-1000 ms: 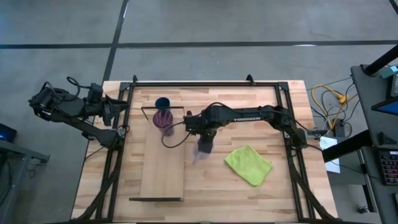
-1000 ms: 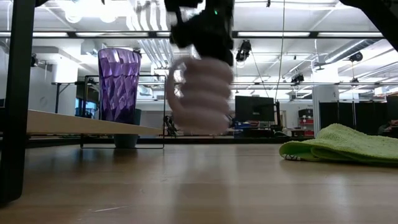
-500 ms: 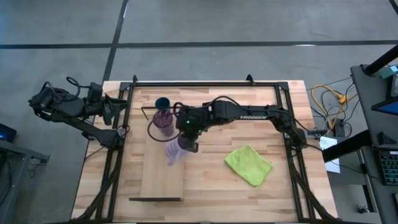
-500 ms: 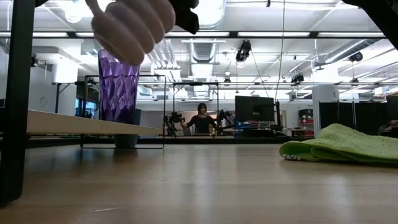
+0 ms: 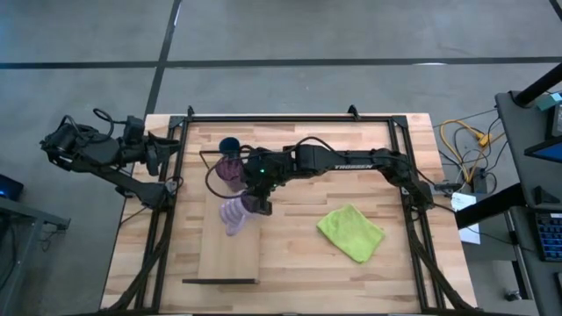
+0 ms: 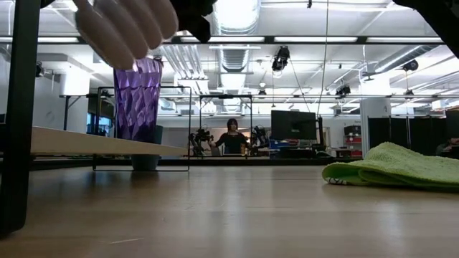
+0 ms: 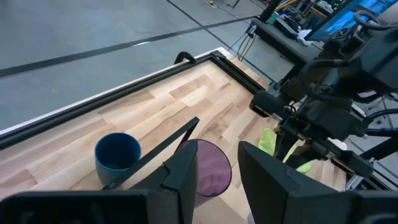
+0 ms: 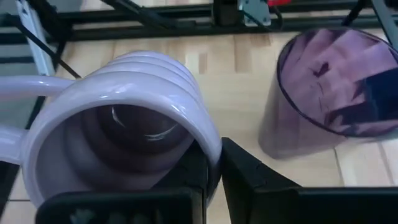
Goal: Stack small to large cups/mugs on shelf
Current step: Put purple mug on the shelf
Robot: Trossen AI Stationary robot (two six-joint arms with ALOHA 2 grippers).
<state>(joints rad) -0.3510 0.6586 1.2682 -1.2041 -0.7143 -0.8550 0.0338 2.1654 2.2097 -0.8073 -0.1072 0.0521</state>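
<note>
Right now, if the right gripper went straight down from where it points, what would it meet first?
Probably the long light wooden shelf board: the right gripper, shut on the ribbed lilac mug, hangs above it. The mug would likely touch first; height is unclear.

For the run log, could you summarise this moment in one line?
right gripper: shut on lilac mug, above shelf | purple tumbler: on shelf | left gripper: waiting, table edge

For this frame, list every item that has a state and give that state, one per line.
Lilac mug: lifted and tilted over the shelf, rim gripped by the right end effector.
Purple tumbler: upright on the shelf, empty.
Blue cup: upright, just past the shelf's far end.
Green cloth: crumpled on the table.
Left end effector: open, idle at the table's left edge.
</note>
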